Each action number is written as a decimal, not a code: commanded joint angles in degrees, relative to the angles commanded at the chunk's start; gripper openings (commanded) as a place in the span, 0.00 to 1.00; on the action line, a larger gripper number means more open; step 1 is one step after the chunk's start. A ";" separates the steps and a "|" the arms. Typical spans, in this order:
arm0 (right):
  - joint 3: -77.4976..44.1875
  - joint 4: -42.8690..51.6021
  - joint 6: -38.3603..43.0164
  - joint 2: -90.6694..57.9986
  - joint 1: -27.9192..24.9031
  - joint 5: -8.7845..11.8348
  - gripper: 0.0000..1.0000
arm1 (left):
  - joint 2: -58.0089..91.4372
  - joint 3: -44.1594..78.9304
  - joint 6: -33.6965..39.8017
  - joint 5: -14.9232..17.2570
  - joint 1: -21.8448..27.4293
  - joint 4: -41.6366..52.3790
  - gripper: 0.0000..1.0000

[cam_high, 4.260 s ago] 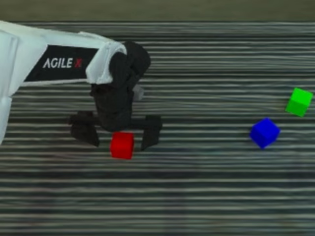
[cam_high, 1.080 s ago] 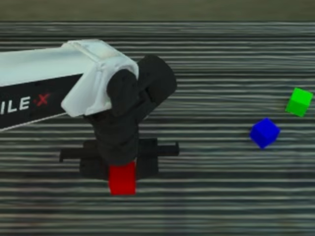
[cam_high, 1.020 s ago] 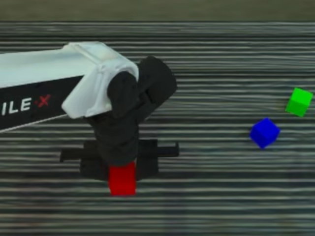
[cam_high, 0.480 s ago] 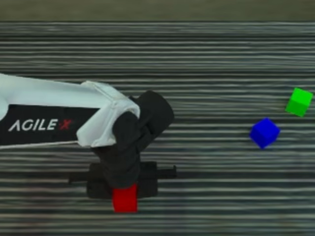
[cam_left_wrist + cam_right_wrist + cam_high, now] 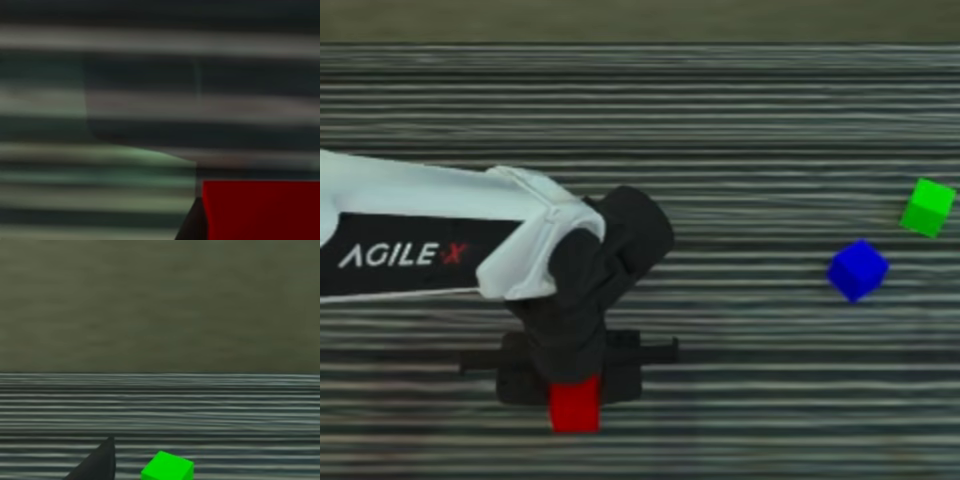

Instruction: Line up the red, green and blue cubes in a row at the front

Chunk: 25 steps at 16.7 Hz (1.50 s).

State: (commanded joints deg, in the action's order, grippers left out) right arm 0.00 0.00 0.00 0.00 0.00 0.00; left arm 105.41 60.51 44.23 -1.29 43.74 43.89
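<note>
Left gripper [image 5: 572,385]: at the front of the bench, left of centre, clenched on the red cube; dark fingers flank it at 3 and 9 o'clock.
Red cube [image 5: 574,405]: pinched in the gripper, its front face poking out at 6 o'clock from under the wrist; it fills a corner of the left wrist view [image 5: 260,210].
Blue cube [image 5: 857,270]: on the bench far to the right, at about 2 o'clock from the red cube.
Green cube [image 5: 928,207]: just beyond the blue one at 1 o'clock, apart from it; also seen in the right wrist view [image 5: 167,467].
Right gripper: one dark fingertip [image 5: 97,462] shows near the green cube; open or closed, cannot tell.
Bench [image 5: 760,110]: dark striped surface.
</note>
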 joint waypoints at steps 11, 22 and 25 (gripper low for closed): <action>0.00 0.00 0.00 0.00 0.00 0.00 1.00 | 0.00 0.00 0.00 0.00 0.00 0.00 1.00; 0.00 0.00 0.00 0.00 0.00 0.00 1.00 | -2.36 3.93 0.35 -0.11 -0.28 6.46 1.00; 0.00 0.00 0.00 0.00 0.00 0.00 1.00 | -4.99 7.67 0.53 -0.06 -0.60 13.30 1.00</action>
State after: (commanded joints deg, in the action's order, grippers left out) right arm 0.00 0.00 0.00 0.00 0.00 0.00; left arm 100.43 68.18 44.76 -1.36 43.15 57.19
